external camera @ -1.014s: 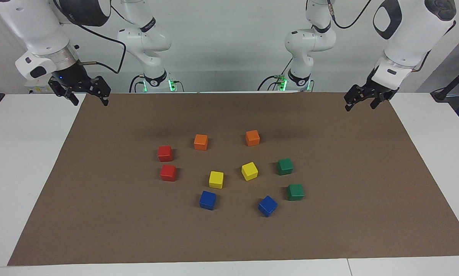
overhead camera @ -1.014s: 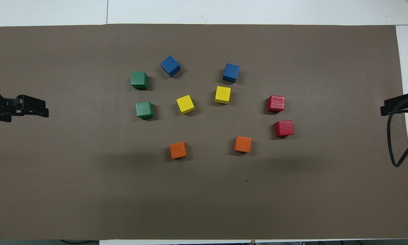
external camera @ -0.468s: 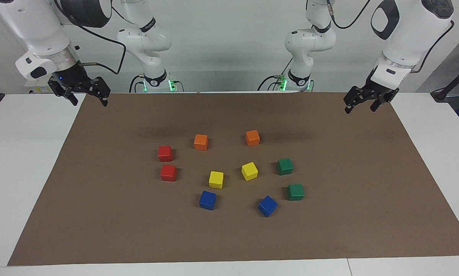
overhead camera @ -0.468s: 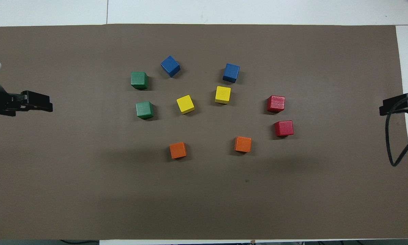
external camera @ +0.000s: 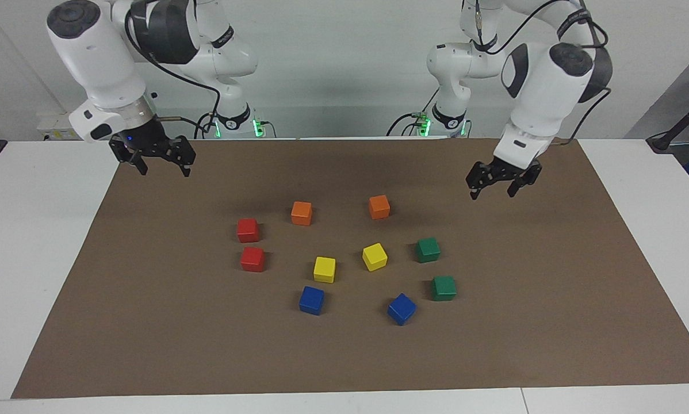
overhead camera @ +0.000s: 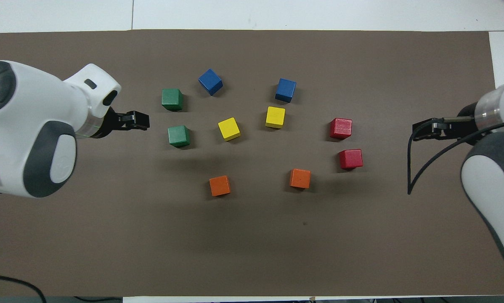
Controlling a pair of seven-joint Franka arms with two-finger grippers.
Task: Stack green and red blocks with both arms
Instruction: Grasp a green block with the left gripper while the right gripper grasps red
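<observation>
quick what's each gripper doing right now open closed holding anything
Left gripper: open, empty, up over the mat near the green blocks.
Right gripper: open, empty, up over the mat's edge.

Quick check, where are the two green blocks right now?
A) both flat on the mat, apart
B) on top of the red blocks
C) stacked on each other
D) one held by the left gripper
A: both green blocks sit singly on the mat, a gap between them, neither held.

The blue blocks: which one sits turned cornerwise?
The blue block beside the green block sits like a diamond; the other blue block lies nearly square.
</observation>
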